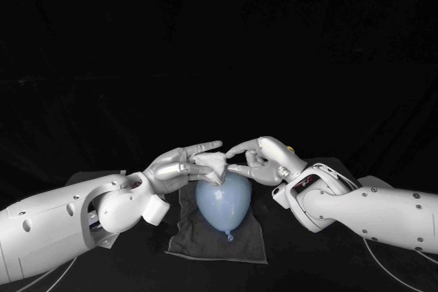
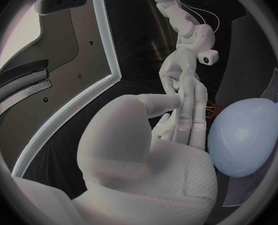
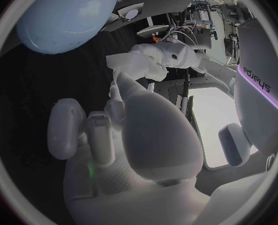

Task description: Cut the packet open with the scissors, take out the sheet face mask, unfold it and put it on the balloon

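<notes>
A pale blue balloon [image 1: 225, 202] lies on a dark grey cloth [image 1: 193, 242] in the middle of the table, knot toward me. Just above its far end hangs a folded white sheet mask [image 1: 212, 165]. My left hand [image 1: 180, 165] grips the mask from the left, its long fingers stretched out over it. My right hand [image 1: 261, 161] reaches for the mask's right edge with its fingertips. The left wrist view has the balloon [image 2: 246, 135] beside my left hand [image 2: 145, 150], with the right hand [image 2: 186, 85] beyond. In the right wrist view the mask [image 3: 122, 64] sits between my right hand [image 3: 135, 130] and the left hand [image 3: 170, 57], with the balloon [image 3: 66, 15] nearby.
The grey cloth reaches a little past the balloon on each side and toward the table's front edge. Black table surface lies all around it. A dark flat shape [image 1: 319, 165] lies behind my right wrist.
</notes>
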Motion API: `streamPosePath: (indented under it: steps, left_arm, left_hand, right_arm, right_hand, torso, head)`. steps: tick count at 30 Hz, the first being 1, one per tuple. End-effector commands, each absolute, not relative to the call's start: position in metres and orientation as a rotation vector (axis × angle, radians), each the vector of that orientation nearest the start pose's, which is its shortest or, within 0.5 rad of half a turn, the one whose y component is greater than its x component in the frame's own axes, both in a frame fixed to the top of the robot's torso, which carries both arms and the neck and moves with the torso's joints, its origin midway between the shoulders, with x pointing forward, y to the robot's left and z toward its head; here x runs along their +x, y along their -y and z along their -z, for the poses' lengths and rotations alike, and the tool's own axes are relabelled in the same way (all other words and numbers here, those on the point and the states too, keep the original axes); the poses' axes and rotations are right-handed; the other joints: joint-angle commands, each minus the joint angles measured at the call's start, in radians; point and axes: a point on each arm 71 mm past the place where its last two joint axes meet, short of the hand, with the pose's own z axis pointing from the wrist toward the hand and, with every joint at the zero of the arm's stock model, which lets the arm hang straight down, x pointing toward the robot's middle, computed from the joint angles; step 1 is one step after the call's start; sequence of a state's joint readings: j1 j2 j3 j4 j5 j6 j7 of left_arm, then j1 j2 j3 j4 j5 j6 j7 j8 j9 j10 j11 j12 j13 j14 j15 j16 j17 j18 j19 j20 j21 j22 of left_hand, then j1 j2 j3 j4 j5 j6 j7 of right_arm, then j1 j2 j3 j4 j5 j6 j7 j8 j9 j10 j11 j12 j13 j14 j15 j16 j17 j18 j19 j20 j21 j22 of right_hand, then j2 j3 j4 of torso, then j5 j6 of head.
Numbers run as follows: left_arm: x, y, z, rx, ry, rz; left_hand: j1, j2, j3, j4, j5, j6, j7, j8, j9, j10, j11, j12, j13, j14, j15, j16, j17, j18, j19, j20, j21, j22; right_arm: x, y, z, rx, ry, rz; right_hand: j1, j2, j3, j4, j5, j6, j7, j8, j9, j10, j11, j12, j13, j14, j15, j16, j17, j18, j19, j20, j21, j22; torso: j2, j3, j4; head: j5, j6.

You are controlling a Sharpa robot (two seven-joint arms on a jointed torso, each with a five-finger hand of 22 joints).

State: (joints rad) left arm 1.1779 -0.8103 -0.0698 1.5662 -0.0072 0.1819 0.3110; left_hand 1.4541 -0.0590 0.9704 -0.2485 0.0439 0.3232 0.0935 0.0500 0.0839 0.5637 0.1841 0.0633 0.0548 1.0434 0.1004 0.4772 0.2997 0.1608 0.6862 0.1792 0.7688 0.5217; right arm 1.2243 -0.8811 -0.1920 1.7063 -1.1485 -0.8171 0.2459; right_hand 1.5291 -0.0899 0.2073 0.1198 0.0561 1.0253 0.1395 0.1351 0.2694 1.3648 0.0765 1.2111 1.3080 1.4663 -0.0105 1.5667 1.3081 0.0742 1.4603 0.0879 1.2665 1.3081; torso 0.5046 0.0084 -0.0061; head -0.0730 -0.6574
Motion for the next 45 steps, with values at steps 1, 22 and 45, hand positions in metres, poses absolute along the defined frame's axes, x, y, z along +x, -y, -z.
streamPosePath:
  steps: [1,22,45]
  left_arm:
    - [0.451,-0.15,0.191,-1.01,-1.796,2.083]
    - [0.452,-0.155,0.192,-1.055,-1.778,2.08]
    - [0.449,-0.154,0.192,-1.053,-1.806,2.099]
  left_hand:
    - [0.011,-0.001,0.037,-0.039,0.003,0.004,0.013,0.004,0.002,0.021,0.003,0.001,0.0,-0.009,0.009,0.009,-0.004,0.016,0.0,0.01,0.0,-0.001]
    - [0.033,-0.003,0.027,-0.04,0.003,0.003,0.061,0.006,0.004,0.005,0.028,-0.015,-0.006,-0.018,0.029,0.032,-0.018,0.016,-0.007,0.026,0.01,0.001]
    - [0.037,-0.003,0.025,-0.039,0.003,-0.006,0.102,0.004,0.003,-0.023,0.03,-0.018,-0.008,-0.021,0.03,0.046,-0.027,0.019,-0.009,0.031,0.016,0.001]
  right_arm:
    - [0.42,0.169,0.171,-0.084,-1.18,-1.058]
    - [0.412,0.166,0.173,-0.214,-1.093,-1.029]
    - [0.414,0.155,0.173,-0.318,-0.979,-0.964]
  right_hand:
    - [0.0,-0.008,0.001,-0.005,-0.007,0.005,0.002,-0.005,-0.001,0.141,-0.021,0.251,0.173,0.104,-0.004,0.004,0.263,-0.019,0.012,0.0,0.002,0.189]
    - [-0.012,-0.026,0.008,-0.01,-0.008,0.005,0.004,-0.011,-0.006,0.136,-0.019,0.243,0.167,0.104,-0.003,0.004,0.263,-0.017,0.008,0.001,-0.004,0.187]
    - [0.007,-0.028,0.05,-0.032,-0.008,0.019,0.0,-0.012,-0.009,0.139,-0.022,0.247,0.172,0.104,-0.005,0.004,0.263,-0.018,0.008,0.0,0.004,0.189]
  torso:
    - [0.0,0.0004,0.0001]
    - [0.0,-0.0002,0.0]
    - [0.0,0.0004,0.0005]
  head:
    - [0.0,-0.001]
    - [0.005,-0.004]
    - [0.011,-0.01]
